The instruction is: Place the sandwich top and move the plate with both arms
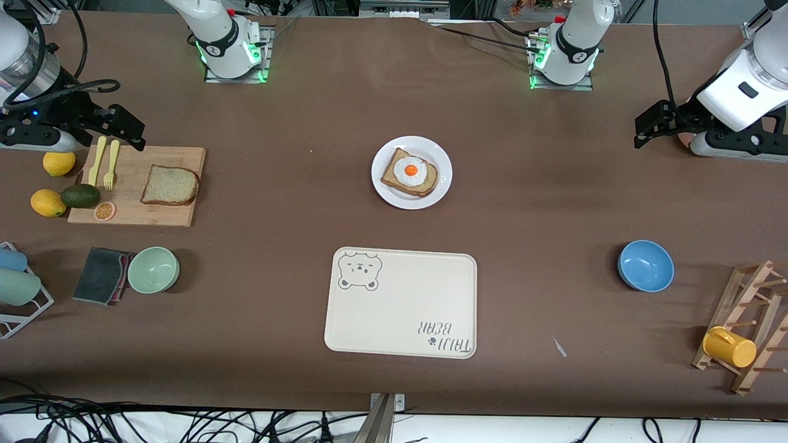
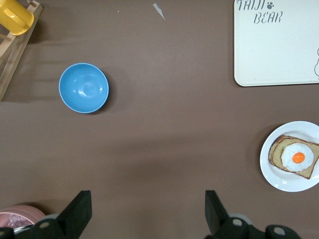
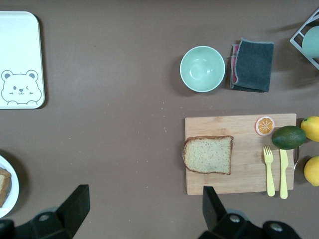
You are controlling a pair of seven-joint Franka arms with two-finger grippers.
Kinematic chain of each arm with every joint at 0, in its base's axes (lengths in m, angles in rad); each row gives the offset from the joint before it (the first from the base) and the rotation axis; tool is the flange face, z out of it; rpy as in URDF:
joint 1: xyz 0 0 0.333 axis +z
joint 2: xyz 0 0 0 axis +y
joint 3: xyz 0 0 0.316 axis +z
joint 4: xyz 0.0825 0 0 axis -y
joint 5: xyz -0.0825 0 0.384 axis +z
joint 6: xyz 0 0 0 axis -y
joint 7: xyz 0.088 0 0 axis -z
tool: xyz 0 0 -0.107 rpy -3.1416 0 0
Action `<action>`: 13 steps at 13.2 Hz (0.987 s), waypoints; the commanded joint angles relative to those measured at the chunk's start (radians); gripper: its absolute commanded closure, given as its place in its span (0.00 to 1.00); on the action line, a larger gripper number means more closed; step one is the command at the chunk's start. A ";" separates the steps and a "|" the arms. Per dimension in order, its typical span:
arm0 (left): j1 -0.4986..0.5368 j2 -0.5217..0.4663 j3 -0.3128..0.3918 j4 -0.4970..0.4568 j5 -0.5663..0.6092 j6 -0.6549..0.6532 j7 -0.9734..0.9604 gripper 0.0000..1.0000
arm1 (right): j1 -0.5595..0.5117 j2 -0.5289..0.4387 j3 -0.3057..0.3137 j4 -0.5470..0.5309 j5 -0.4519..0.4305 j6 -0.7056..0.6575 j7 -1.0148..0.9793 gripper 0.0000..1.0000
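Both arms wait. Your right end effector (image 1: 132,132) hangs wide and empty well above the sandwich top (image 1: 170,185); the left end effector (image 1: 646,129), also wide, is well apart from the plate (image 1: 412,172). Descending off-centre could shove the slice instead of gripping it.

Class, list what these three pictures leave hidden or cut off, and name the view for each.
- Pink object, left wrist view: cut off by the picture's edge; unidentifiable.
- Plate, right wrist view: mostly cropped; egg unseen.
- Cups in wire rack, front view: cut by the edge.
- Bread under fried egg: middle covered.
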 commanded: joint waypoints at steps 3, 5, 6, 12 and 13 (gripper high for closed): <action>0.011 0.009 0.001 0.020 -0.019 -0.010 0.008 0.00 | -0.013 -0.025 0.003 -0.014 0.001 -0.011 -0.025 0.00; 0.011 0.009 0.001 0.020 -0.017 -0.012 0.007 0.00 | -0.013 -0.023 0.003 -0.018 0.001 -0.009 -0.019 0.00; 0.011 0.009 0.001 0.020 -0.016 -0.013 0.007 0.00 | -0.013 -0.022 0.005 -0.018 0.003 -0.009 -0.011 0.00; 0.011 0.010 0.001 0.020 -0.013 -0.014 0.007 0.00 | -0.015 -0.026 0.008 -0.049 0.004 -0.023 -0.014 0.00; 0.011 0.010 0.001 0.020 -0.013 -0.014 0.007 0.00 | -0.013 -0.026 0.005 -0.049 0.004 -0.032 -0.012 0.00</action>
